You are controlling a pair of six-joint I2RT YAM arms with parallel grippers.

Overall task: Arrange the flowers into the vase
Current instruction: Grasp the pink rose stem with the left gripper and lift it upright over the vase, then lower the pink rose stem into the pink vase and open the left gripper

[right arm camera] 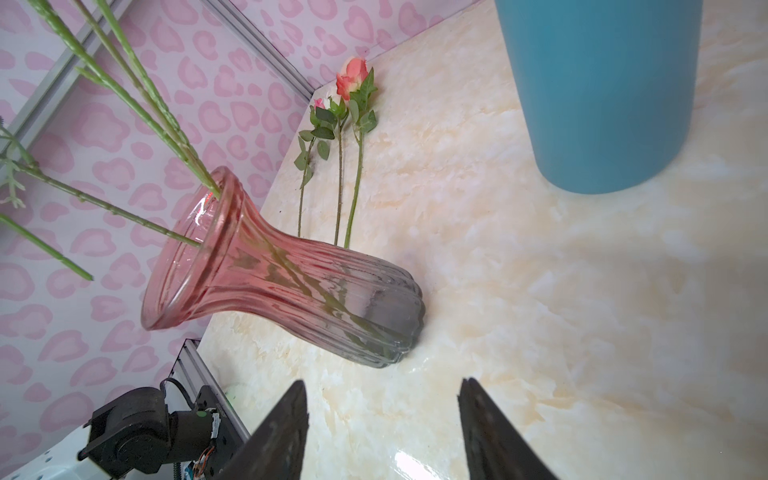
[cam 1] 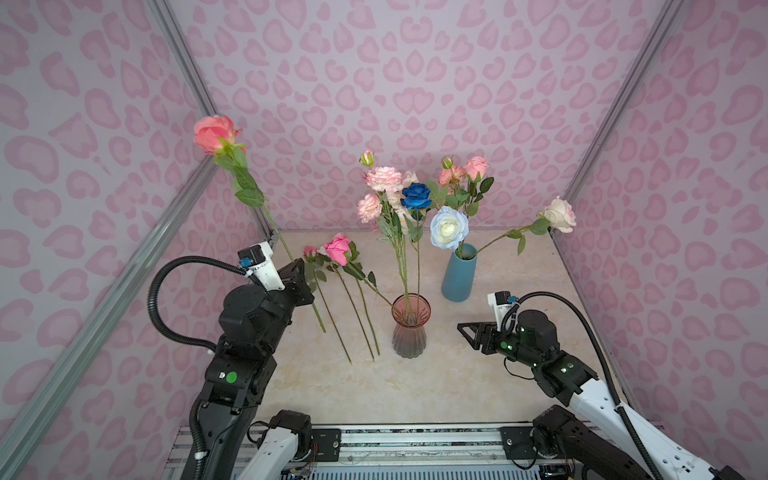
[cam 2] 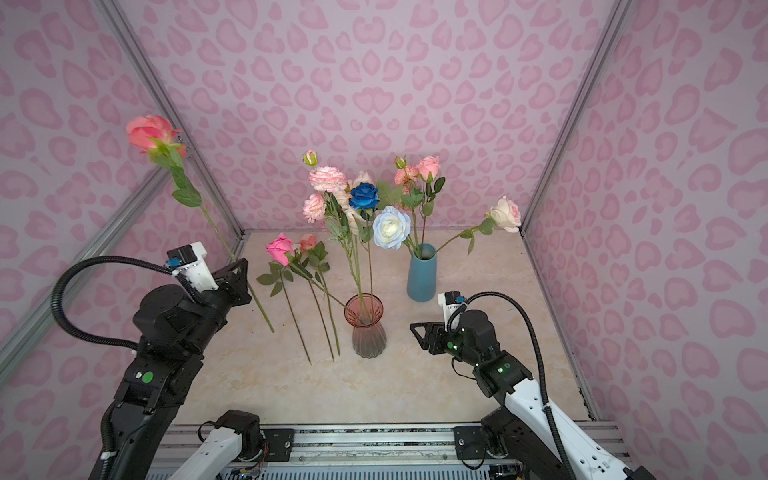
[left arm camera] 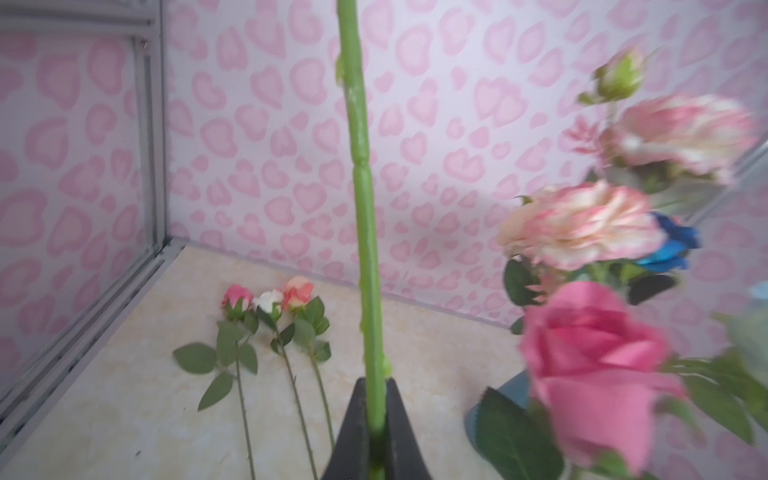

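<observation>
My left gripper (cam 1: 305, 274) (left arm camera: 376, 380) is shut on the green stem (left arm camera: 361, 208) of a coral-pink rose (cam 1: 214, 133), held slanted above the table's left side with the bloom high near the left wall. The pink glass vase (cam 1: 411, 328) (right arm camera: 270, 282) holds pale pink blooms (cam 1: 382, 178), a dark blue rose (cam 1: 417, 196) and a magenta rose (cam 1: 338, 248) leaning low to the left. Three small roses (left arm camera: 270, 297) (right arm camera: 353, 79) lie on the table left of that vase. My right gripper (cam 1: 465, 332) (right arm camera: 382, 382) stands open and empty just right of the glass vase.
A blue vase (cam 1: 459, 274) (right arm camera: 598, 95) behind my right gripper holds a pale-blue-and-white rose (cam 1: 449, 228), a cream rose (cam 1: 561, 214) and pink roses (cam 1: 473, 166). Patterned walls with metal posts (cam 1: 183, 75) enclose the marble table (cam 1: 353, 395). A rail (cam 1: 415, 440) runs along the front.
</observation>
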